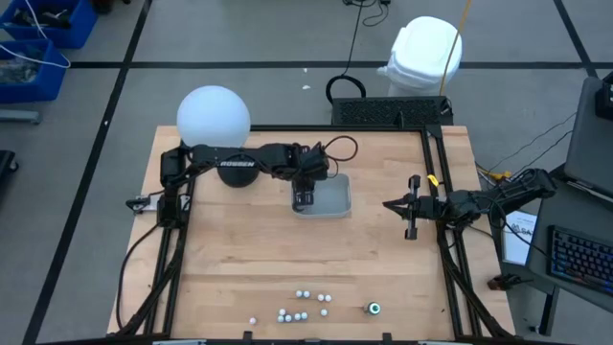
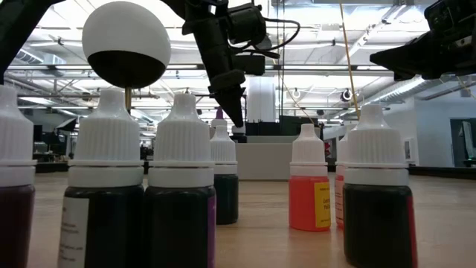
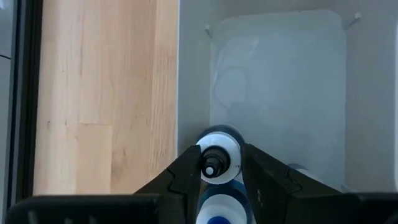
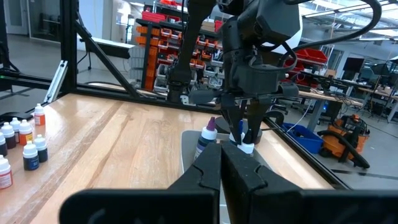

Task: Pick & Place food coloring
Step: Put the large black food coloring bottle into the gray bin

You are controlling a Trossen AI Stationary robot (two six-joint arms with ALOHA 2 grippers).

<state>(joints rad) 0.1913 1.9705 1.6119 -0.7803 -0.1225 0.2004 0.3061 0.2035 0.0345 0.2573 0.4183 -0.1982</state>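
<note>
One wooden table (image 1: 239,249) carries one grey tray (image 1: 330,196). Over the tray, the left gripper (image 3: 219,177) clamps one black-tipped bottle (image 3: 217,162); a purple-capped bottle (image 4: 206,138) stands inside. The right gripper (image 4: 221,163), fingers together, waits beside the tray. At least ten loose bottles (image 1: 302,310) lie well apart from it.

On the wooden table, about 10 tiny white-capped bottles (image 1: 306,315) can be counted in 1 loose cluster, though they are too small for a sure count. 1 dark round jar with a green top (image 1: 374,309) is seen beside them. 1 black-tipped bottle (image 3: 217,158) is held in the left gripper (image 4: 244,138), and 1 purple-topped bottle (image 4: 207,134) is counted next to it. 1 grey rectangular plastic tray (image 1: 337,203), 1 large white sphere (image 1: 213,115) and 2 dark arms (image 1: 239,161) are counted.
</note>
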